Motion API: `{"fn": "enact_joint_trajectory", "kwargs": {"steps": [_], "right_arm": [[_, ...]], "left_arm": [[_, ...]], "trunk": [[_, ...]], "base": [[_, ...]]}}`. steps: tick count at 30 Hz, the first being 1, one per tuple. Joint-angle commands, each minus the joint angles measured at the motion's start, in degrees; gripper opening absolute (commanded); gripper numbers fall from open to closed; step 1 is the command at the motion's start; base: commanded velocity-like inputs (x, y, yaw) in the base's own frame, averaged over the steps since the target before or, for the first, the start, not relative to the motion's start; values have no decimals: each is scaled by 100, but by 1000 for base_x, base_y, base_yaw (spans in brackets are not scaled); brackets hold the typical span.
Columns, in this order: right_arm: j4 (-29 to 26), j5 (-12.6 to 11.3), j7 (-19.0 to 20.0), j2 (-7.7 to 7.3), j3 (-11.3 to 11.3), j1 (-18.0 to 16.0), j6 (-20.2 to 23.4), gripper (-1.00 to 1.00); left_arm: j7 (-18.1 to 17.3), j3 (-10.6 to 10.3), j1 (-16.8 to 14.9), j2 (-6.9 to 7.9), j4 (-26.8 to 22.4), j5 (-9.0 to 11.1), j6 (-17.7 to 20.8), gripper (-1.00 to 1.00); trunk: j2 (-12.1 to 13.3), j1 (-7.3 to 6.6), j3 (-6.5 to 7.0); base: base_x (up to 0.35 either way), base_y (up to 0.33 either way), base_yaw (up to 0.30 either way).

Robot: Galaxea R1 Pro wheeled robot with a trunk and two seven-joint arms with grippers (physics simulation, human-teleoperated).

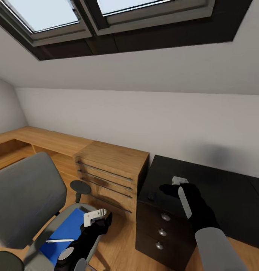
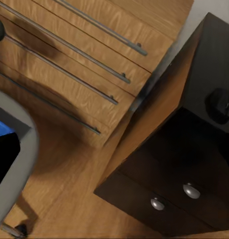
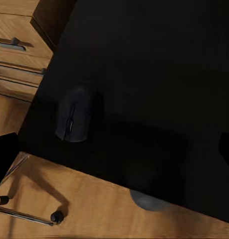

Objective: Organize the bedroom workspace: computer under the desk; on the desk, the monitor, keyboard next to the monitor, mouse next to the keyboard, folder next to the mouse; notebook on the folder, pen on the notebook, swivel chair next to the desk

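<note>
The grey swivel chair (image 1: pixel 26 195) stands at the left, with the blue folder (image 1: pixel 67 229) lying on its seat and the white pen (image 1: pixel 60 241) resting on the folder. My left gripper (image 1: pixel 97 216) hovers open just past the folder's far edge; one of its fingers (image 2: pixel 4 159) shows beside the seat rim (image 2: pixel 27 159). A black mouse (image 3: pixel 77 117) sits on the desk (image 1: pixel 220 195) near its left corner. My right gripper (image 1: pixel 169 187) hangs open above the desktop beside the mouse (image 1: pixel 151 196). The monitor, keyboard, computer and notebook are out of view.
A light-wood cabinet (image 1: pixel 110 165) with long bar handles stands between chair and desk, joined to a low wooden shelf (image 1: pixel 43 139) along the wall. The desk's dark three-drawer unit (image 1: pixel 161 226) faces me. Wooden floor (image 2: pixel 69 199) lies between them. A sloped ceiling with skylights (image 1: pixel 46 15) is overhead.
</note>
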Motion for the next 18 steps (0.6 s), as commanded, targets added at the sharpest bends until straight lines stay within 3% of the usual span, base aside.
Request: {"fn": "enact_joint_trajectory", "kwargs": {"steps": [1,6,11,15,18], "right_arm": [[-4,-43,-15,8,-17,0,15,100],[-2,-31,-8,38,-8,54,-18,100],[7,4,-110,262,15,272,-533,100],[13,-3,-482,360,31,364,-729,100],[26,-2,-646,385,43,617,-1090,100]], "left_arm": [[51,-6,-2,2,-11,61,18,100],[51,-7,-2,2,-11,61,18,100],[51,-13,-2,2,27,67,18,100],[63,-7,-2,2,167,59,3,100],[70,1,-2,7,301,47,-12,100]], "trunk": [[-5,-3,-2],[-5,-3,17],[-5,-3,30],[-5,-3,39],[-5,-3,42]], "base": [[-335,40,-268],[-337,80,-269],[-316,68,-277],[-145,17,-280],[-25,3,-282]]}}
